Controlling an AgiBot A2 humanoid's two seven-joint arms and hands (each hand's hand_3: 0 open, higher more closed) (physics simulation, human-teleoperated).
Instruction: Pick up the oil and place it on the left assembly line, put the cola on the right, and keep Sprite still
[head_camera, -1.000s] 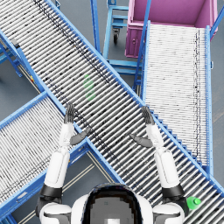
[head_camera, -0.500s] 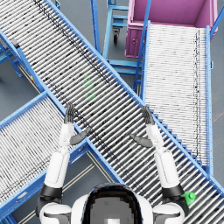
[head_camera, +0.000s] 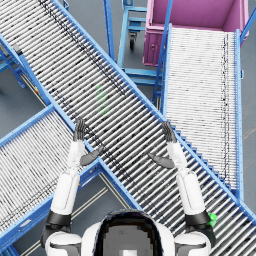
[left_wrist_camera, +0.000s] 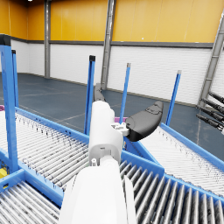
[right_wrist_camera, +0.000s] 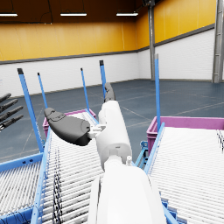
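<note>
Grey warehouse floor (head_camera: 20, 95) shows between three blue-framed roller lines. A long central conveyor (head_camera: 130, 125) runs diagonally in front of you, the left assembly line (head_camera: 30, 160) sits low on your left, and the right assembly line (head_camera: 200, 100) runs up to a purple bin (head_camera: 152, 50). Your left hand (head_camera: 81, 142) and right hand (head_camera: 169, 145) both hover over the central conveyor, well apart. Their fingers (head_camera: 79, 130) are spread wide and hold nothing, and the wrist views show empty palms too.

You won't find the oil or the cola in any view right now, so there is nothing to reach for yet. One faint green streak (head_camera: 101, 100) lies on the central conveyor beyond your left hand. It may be the Sprite, but it is too washed out to say. A small green thing (head_camera: 212, 218) peeks out beside your right upper arm, mostly hidden by it, and you cannot tell what it is.

When the oil does show, expect it to be the heavier piece, likely slick plastic with liquid that shifts. Wrap the body at mid-height rather than pinching the neck. Treat the cola as round, smooth and prone to tipping on the rollers, and take it around the middle, upright. Leave anything green alone until you can read it.
</note>
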